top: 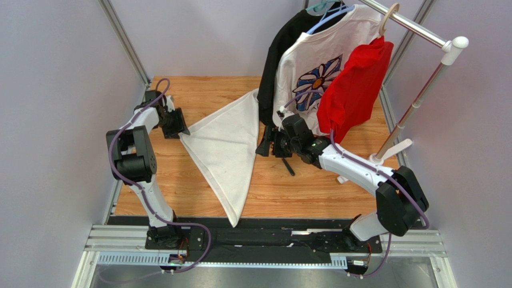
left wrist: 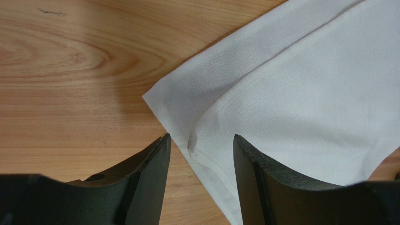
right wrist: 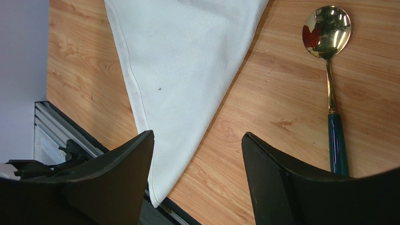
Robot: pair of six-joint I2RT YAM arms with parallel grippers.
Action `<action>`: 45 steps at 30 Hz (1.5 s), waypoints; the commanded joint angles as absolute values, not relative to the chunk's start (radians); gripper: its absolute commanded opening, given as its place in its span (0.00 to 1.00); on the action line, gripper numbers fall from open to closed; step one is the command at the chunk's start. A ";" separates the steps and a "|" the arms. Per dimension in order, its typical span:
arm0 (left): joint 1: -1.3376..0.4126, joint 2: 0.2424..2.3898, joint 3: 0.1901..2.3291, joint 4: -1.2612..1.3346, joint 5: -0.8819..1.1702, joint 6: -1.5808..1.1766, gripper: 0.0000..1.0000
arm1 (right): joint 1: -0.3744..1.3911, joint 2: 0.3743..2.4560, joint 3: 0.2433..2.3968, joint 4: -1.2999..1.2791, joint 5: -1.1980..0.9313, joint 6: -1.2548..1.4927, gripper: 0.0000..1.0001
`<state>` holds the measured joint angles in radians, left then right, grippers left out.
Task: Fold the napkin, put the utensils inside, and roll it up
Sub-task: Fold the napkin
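The white napkin (top: 225, 147) lies folded into a triangle on the wooden table, its near tip hanging over the front edge. My left gripper (top: 180, 127) is open at the triangle's left corner; in the left wrist view (left wrist: 201, 140) that layered corner (left wrist: 162, 96) lies just ahead of its fingertips. My right gripper (top: 264, 144) is open and empty above the napkin's right edge (right wrist: 188, 70). The spoon (right wrist: 328, 56), gold bowl and dark teal handle, lies on the wood to the right of the napkin; in the top view only its dark handle (top: 288, 166) shows below the right gripper.
A clothes rack (top: 420, 30) stands at the back right with a black garment (top: 277, 54), a white T-shirt with a blue flower print (top: 312, 78) and a red shirt (top: 354, 87) hanging close over the right arm. Metal rails (top: 264, 240) run along the front edge.
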<state>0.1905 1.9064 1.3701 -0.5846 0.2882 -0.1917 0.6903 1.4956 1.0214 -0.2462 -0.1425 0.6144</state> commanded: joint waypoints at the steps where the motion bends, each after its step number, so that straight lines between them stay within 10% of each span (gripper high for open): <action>1: 0.189 1.917 1.397 -0.588 0.330 -0.179 0.59 | 0.689 1.410 0.993 -0.238 -0.146 0.641 0.72; 9: 0.179 1.947 1.408 -0.601 0.321 -0.181 0.41 | 0.689 1.353 0.951 -0.247 -0.129 0.653 0.72; 15: 0.172 1.950 1.414 -0.601 0.347 -0.181 0.00 | 0.689 1.321 0.934 -0.267 -0.101 0.649 0.72; 45: 0.205 1.859 1.424 -0.568 0.219 -0.100 0.00 | 0.687 1.266 0.888 -0.304 -0.078 0.672 0.72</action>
<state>0.1776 1.8660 1.3834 -0.5789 0.2470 -0.1307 0.6903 1.2884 0.8967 -0.3172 -0.0872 0.6621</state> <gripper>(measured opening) 0.018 0.726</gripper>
